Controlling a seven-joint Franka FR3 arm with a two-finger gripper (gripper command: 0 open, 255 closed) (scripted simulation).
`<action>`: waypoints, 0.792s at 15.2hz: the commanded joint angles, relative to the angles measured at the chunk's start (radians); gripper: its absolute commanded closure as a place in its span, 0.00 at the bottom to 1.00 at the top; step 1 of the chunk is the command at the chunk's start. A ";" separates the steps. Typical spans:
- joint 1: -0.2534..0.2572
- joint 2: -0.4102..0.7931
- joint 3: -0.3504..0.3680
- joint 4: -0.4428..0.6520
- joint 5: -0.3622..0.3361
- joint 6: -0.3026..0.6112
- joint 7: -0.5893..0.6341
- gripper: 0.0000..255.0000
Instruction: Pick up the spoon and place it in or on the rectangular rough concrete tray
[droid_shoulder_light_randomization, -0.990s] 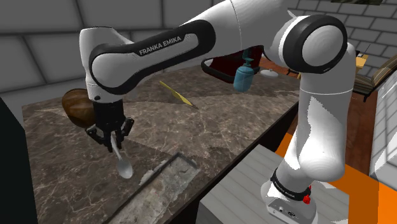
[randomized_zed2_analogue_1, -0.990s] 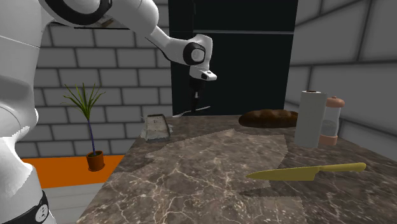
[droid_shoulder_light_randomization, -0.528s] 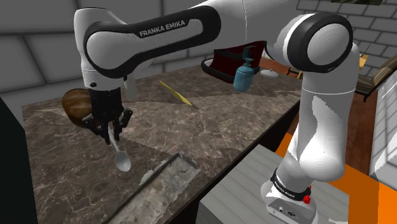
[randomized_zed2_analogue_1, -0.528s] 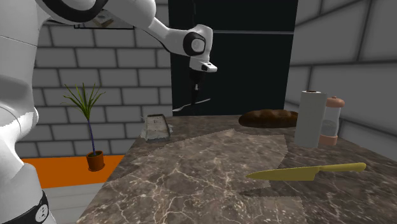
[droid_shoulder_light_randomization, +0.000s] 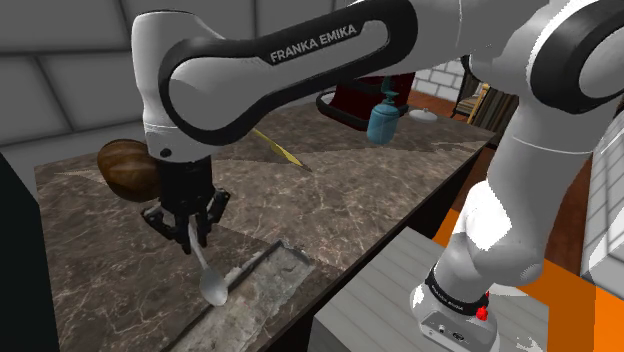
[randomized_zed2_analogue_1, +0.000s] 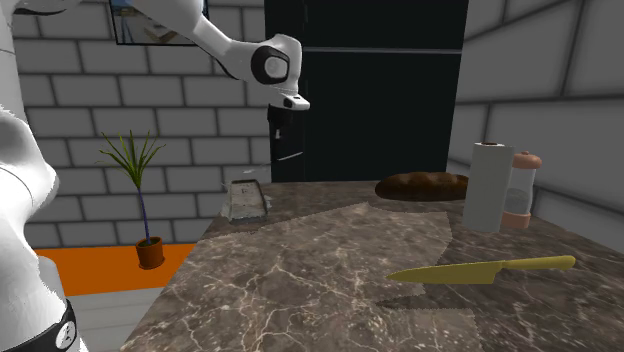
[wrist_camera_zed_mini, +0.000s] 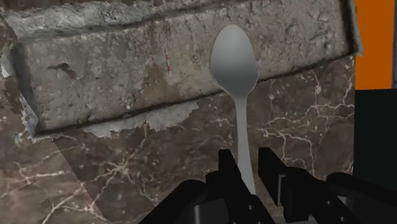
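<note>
Above the marbled counter (droid_shoulder_light_randomization: 360, 190), grey brick walls (randomized_zed2_analogue_1: 90, 100) around, your gripper (wrist_camera_zed_mini: 245, 164) clamps the spoon (wrist_camera_zed_mini: 234, 60) handle, bowl over the rough tray (wrist_camera_zed_mini: 127, 70), possibly a loaf (droid_shoulder_light_randomization: 122, 168) beyond.

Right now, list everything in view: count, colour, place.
spoon: 1, grey, clasped in the hand, bowl down by the tray
tray: 1, rough grey, at the counter's edge
bread loaf: 1, brown, on the counter
knife: 1, yellow, flat on the counter
paper roll: 1, white, upright beside the loaf
grinder: 1, brown-topped, next to the paper roll
bottle: 1, teal, on the counter
potted plant: 1, green, on the orange floor
counter: 1, brown marble, beside the stand
stand: 1, grey, under the arm
arm: 1, white with dark joints, over the counter
hand: 1, black, shut on the spoon
</note>
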 joint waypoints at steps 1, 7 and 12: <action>0.011 -0.062 0.016 -0.068 0.033 0.016 0.014 1.00; 0.048 -0.186 0.051 -0.214 0.106 0.062 0.044 1.00; 0.051 -0.160 0.057 -0.258 0.102 0.130 0.039 1.00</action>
